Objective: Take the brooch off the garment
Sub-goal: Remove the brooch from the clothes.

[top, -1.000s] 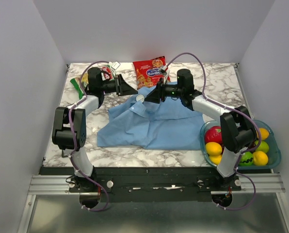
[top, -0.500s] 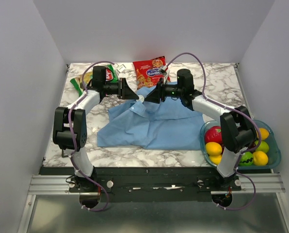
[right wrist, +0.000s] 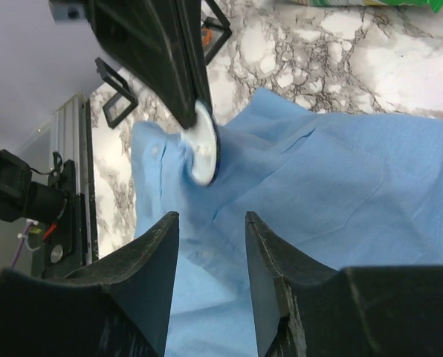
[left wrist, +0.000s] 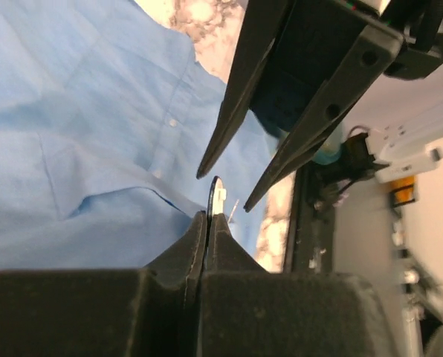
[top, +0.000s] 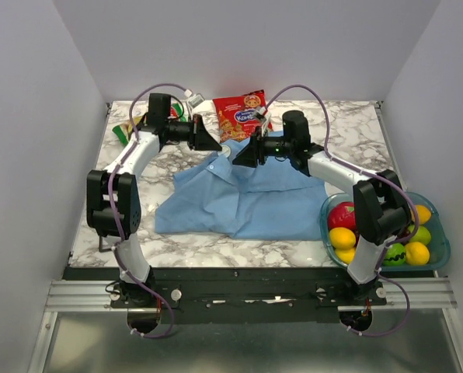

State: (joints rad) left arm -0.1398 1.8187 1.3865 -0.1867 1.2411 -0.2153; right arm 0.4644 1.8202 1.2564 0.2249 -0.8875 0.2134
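The brooch is a small disc with a white back and a dark blue rim, held at the collar of the light blue shirt. My left gripper is shut on the brooch, which shows edge-on just past the closed fingertips. A thin pin sticks out beside it. The collar cloth bunches against the disc, and I cannot tell whether the pin is still through it. My right gripper is open and empty, a little above the shirt, its tips facing the brooch from the right.
A red snack bag lies behind the shirt at the back of the marble table. A green packet lies at the back left. A clear bowl of lemons, limes and a red apple stands at the front right.
My left gripper stayed at the collar and shut on the brooch. My right gripper barely moved.
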